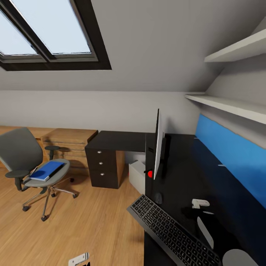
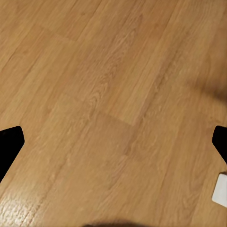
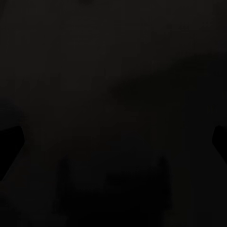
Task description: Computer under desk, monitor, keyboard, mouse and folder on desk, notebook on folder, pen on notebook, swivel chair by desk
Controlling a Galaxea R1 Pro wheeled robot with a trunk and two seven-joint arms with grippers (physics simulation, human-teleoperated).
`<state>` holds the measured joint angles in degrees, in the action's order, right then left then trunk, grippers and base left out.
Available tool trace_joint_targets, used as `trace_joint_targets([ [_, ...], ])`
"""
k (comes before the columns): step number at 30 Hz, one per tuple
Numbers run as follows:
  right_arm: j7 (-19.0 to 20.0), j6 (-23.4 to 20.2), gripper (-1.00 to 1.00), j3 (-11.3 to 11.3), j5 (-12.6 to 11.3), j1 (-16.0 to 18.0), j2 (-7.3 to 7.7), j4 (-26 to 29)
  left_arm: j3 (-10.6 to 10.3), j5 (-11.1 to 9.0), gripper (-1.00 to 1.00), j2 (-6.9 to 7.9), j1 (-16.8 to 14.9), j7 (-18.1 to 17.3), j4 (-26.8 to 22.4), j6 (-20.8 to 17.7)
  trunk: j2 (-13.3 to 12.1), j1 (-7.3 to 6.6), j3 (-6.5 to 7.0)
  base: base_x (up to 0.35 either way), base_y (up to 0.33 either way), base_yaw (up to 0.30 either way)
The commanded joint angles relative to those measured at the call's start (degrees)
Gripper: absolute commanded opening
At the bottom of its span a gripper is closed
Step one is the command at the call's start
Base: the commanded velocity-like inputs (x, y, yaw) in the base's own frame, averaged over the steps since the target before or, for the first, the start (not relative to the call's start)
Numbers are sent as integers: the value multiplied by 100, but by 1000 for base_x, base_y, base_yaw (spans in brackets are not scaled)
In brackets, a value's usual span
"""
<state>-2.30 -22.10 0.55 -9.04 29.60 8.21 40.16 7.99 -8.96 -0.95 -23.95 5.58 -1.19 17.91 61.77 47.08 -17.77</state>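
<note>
Your head camera looks across an attic bedroom with a long L-shaped black tabletop (image 1: 177,173) running along the right, under a long blue wall panel (image 1: 232,162). On it the large thin black monitor with a pale rim (image 1: 158,146) stands edge-on to you, towards the far part of the surface. Nearer you, the slim wide keyboard with black keys in a grey-silver frame (image 1: 173,231) lies at an angle, its left end jutting past the tabletop's left edge. A small low dark mouse (image 1: 158,198) sits between the monitor and the keyboard, close to that same edge. Below the tabletop, the light grey boxy computer tower (image 1: 137,175) stands on the wooden floor (image 1: 85,221), just right of the dark three-drawer unit (image 1: 101,168).

Well apart on the left stands the office swivel chair with grey seat, dark armrests and chrome star base (image 1: 31,166). The flat bright blue folder (image 1: 47,170) rests on its seat; a darker thin shape beside it is too small to tell.

Your left gripper (image 2: 113,149) hangs over bare floor, fingers spread wide and grasping nothing. Your right gripper (image 3: 113,142) likewise shows its tips far apart, over a dark surface you cannot make out.
</note>
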Motion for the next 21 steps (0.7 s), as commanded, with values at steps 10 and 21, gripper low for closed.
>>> trace_joint_targets([
  [10,-29,-82,100,327,-52,1,-11,10,27,-13,100,-2,-4,4,5,26,407,221,-187,0,0,0],
  [21,-32,-92,100,429,-50,2,-13,10,26,-14,100,-2,-4,5,4,28,688,374,-313,0,0,0],
])
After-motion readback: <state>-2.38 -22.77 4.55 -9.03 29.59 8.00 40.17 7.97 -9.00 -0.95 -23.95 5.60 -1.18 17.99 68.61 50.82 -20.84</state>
